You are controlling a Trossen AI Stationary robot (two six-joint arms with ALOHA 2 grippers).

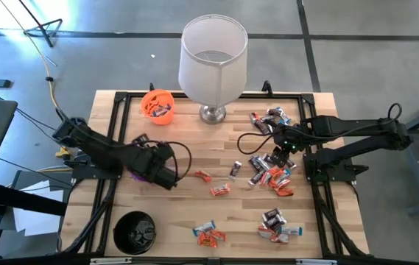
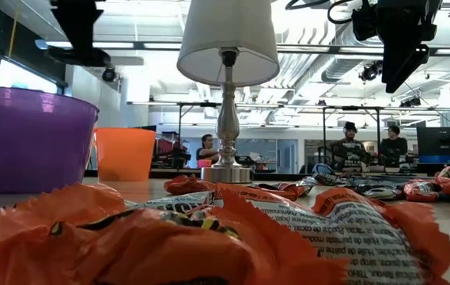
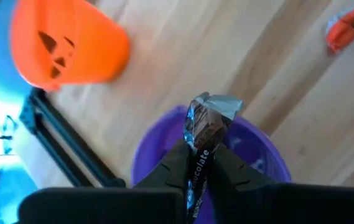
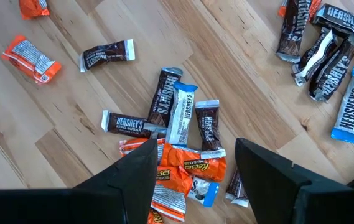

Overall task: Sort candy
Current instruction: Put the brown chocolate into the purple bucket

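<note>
Holding dark-brown candy (image 3: 203, 127) in left fingers (image 3: 175, 168) above purple cup (image 3: 267, 155); drop step. Next: release. Right fingers (image 4: 264, 162) wide above candy pile (image 4: 183, 155).

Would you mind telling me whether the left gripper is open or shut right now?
Shut on a candy. In the left wrist view the left gripper pinches a dark brown wrapped candy between its fingers, directly above the purple cup.

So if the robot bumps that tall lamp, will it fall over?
Probably it could tip. The lamp has a wide shade on a thin stem, and its round metal foot looks small beside the shade. That foot may be heavy enough to steady it against a light nudge. It would likely topple rather than slide.
</note>
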